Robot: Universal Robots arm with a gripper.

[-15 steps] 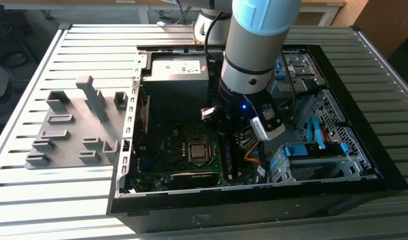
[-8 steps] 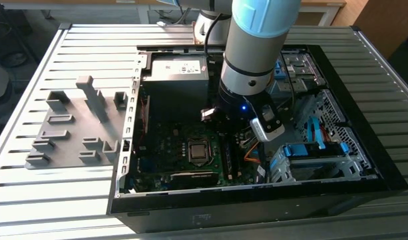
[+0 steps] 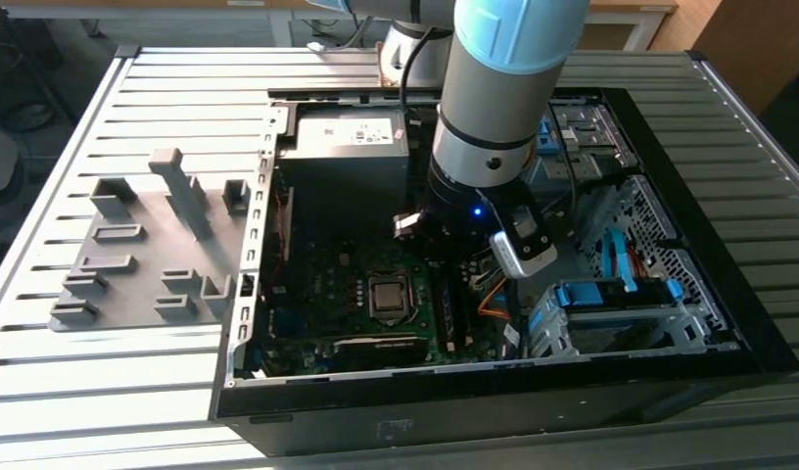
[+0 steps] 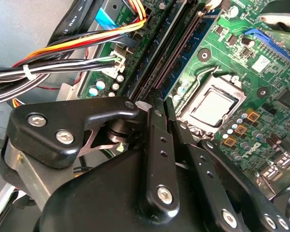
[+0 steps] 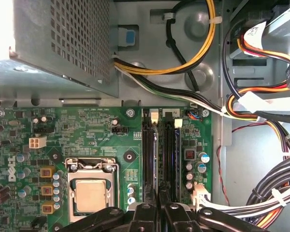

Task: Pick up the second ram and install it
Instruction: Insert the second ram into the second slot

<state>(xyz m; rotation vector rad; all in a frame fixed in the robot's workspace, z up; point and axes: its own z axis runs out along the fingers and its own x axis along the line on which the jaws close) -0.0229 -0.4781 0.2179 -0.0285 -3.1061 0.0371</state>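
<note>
My gripper (image 3: 460,257) reaches down into the open computer case (image 3: 713,323) over the motherboard. In both wrist views its two black fingers stand nearly together, pointing at the long black memory slots. The second ram (image 5: 156,154) shows edge-on as a thin strip along one slot (image 4: 171,50), running out from between my fingertips. My gripper (image 5: 159,200) (image 4: 163,108) is shut on its near end. The neighbouring slot (image 5: 170,154) carries a bluish strip along its side.
The processor socket (image 5: 89,193) lies beside the slots. Bundles of coloured and black cables (image 5: 261,111) hang on the slots' other side, away from the power supply (image 5: 63,38). A grey moulded holder tray (image 3: 138,245) sits on the slatted table at the exterior view's left.
</note>
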